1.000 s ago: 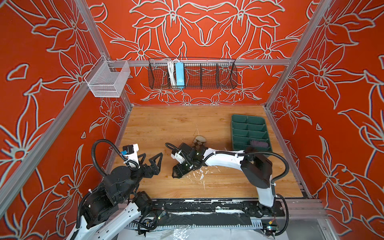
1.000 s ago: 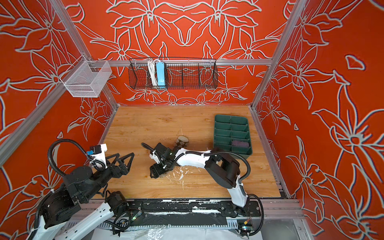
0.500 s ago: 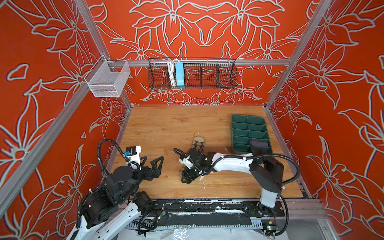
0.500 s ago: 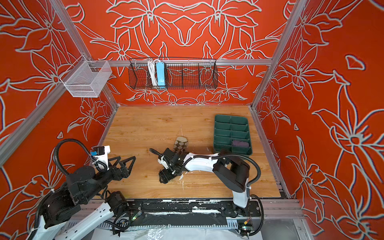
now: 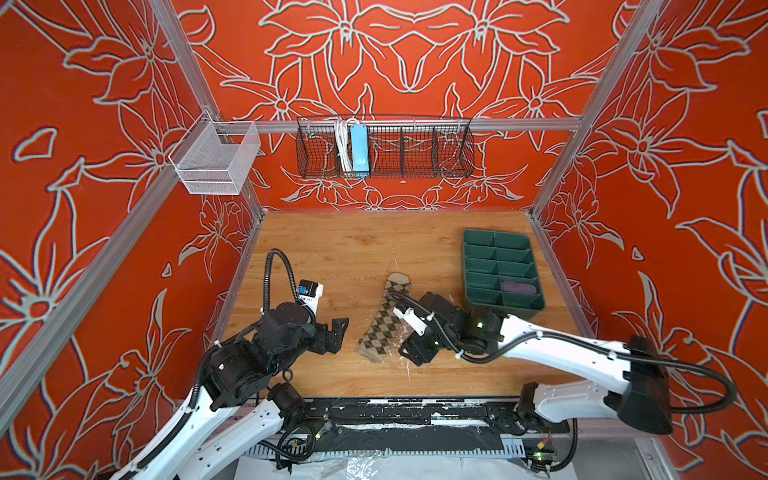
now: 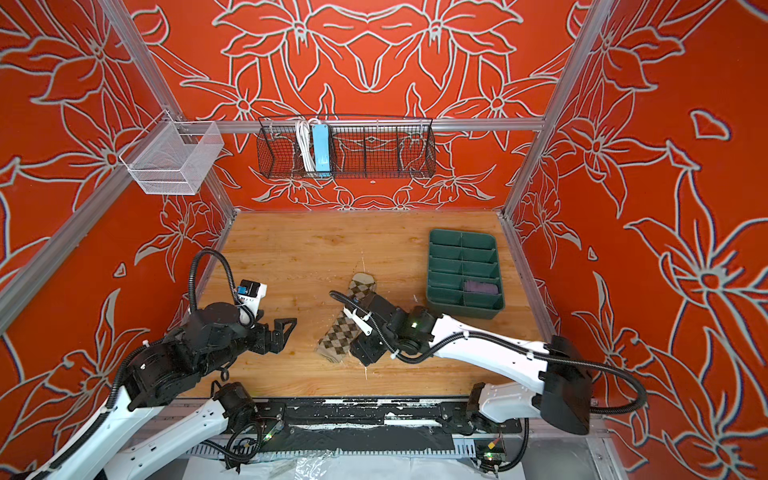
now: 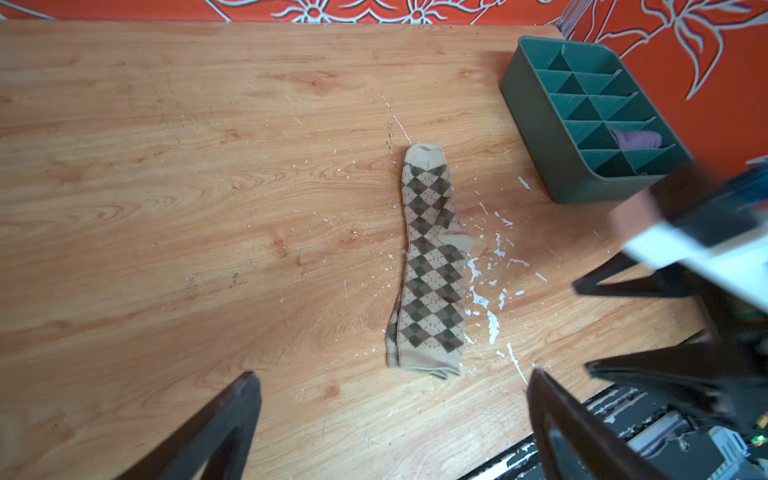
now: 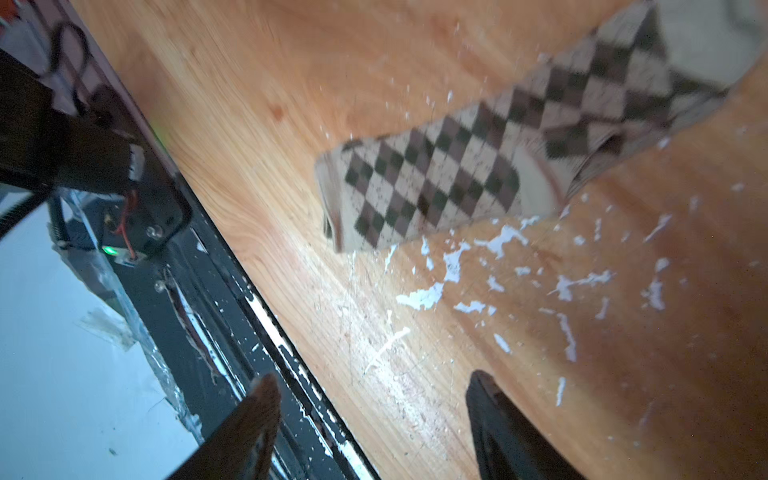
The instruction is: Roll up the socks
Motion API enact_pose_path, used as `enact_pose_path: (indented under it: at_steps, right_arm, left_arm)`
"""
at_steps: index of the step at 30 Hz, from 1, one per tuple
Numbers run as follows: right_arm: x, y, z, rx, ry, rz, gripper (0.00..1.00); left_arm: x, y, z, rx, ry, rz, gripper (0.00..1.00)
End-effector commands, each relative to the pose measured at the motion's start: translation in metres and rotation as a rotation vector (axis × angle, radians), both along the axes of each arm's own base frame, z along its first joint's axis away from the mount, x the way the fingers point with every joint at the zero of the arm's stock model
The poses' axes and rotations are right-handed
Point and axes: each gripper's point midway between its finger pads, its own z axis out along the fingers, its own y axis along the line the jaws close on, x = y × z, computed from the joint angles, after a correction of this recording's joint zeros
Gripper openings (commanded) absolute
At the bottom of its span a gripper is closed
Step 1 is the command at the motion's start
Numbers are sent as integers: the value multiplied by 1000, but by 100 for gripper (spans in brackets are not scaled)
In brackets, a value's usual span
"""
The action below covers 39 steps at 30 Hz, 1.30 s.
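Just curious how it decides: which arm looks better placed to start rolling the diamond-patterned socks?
Probably right. The right end effector is open beside the near end of the argyle socks; the left end effector, also open, stands farther off.

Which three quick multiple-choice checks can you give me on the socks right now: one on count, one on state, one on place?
1. How many socks lie on the bare table? A none; B one; C two.
2. The argyle socks are: A stretched out full length; B rolled up; C folded in half.
3. Where is the purple sock? A on the table; B under the argyle socks; C in a compartment of the green tray.
Key: C, two argyle socks lie there, one on top of the other; A, toe to cuff shows in the left wrist view; C, it sits between the tray's dividers.
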Motion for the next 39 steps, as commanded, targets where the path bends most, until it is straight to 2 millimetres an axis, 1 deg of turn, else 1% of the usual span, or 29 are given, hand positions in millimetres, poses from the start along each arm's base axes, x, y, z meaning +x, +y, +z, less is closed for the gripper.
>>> enact_pose_path:
  at_steps: [1, 3, 4, 7, 10, 11, 13, 15, 18, 20, 23, 25, 28, 31, 32, 35, 37, 39]
  right_arm:
    - [9, 23, 17, 144, 13, -72, 70]
    - [1, 50, 21, 235, 111, -37, 69]
    - [-3, 62, 18, 254, 159, -16, 69]
    - [-11, 99, 4, 250, 267, 46, 68]
    - [-11, 128, -21, 201, 328, 67, 70]
    - [-9, 137, -29, 187, 349, 72, 70]
    - [-5, 145, -51, 132, 377, 60, 70]
    - [-1, 145, -73, 70, 389, 34, 71]
    - [1, 134, -106, -25, 403, -8, 71]
    - [-2, 122, -130, -86, 442, -41, 71]
    - [-14, 106, -150, -146, 500, -50, 71]
    - [-21, 89, -157, -198, 520, -54, 71]
    - [-34, 56, -157, -279, 541, -36, 71]
    - [-42, 18, -148, -354, 560, -27, 72]
    - [-45, 8, -144, -362, 582, -19, 72]
    - [-44, -7, -132, -344, 596, -19, 72]
    - [-40, -10, -124, -315, 608, -24, 72]
    - [-34, -8, -112, -268, 611, -24, 72]
  left_arm:
    - [-11, 10, 43, -95, -138, 1, 97]
    - [-17, 14, 58, -157, -201, 2, 97]
    - [-20, 15, 63, -176, -225, -4, 97]
    - [-23, 18, 71, -212, -270, 1, 97]
    - [-23, 20, 69, -215, -263, 16, 97]
    - [-22, 21, 67, -206, -257, 21, 97]
    - [-20, 22, 63, -189, -247, 31, 97]
    - [-18, 23, 61, -170, -238, 39, 98]
    - [-17, 25, 60, -150, -227, 48, 97]
    - [-16, 25, 62, -143, -234, 47, 97]
    - [-12, 23, 67, -124, -248, 41, 97]
    - [-8, 19, 70, -105, -253, 27, 97]
    - [-3, 8, 75, -60, -255, -29, 97]
    - [1, -8, 79, -9, -263, -122, 97]
    - [3, -14, 80, 11, -268, -159, 97]
    - [6, -36, 80, 70, -273, -288, 97]
    - [8, -52, 75, 113, -261, -384, 97]
    - [10, -65, 67, 155, -244, -473, 97]
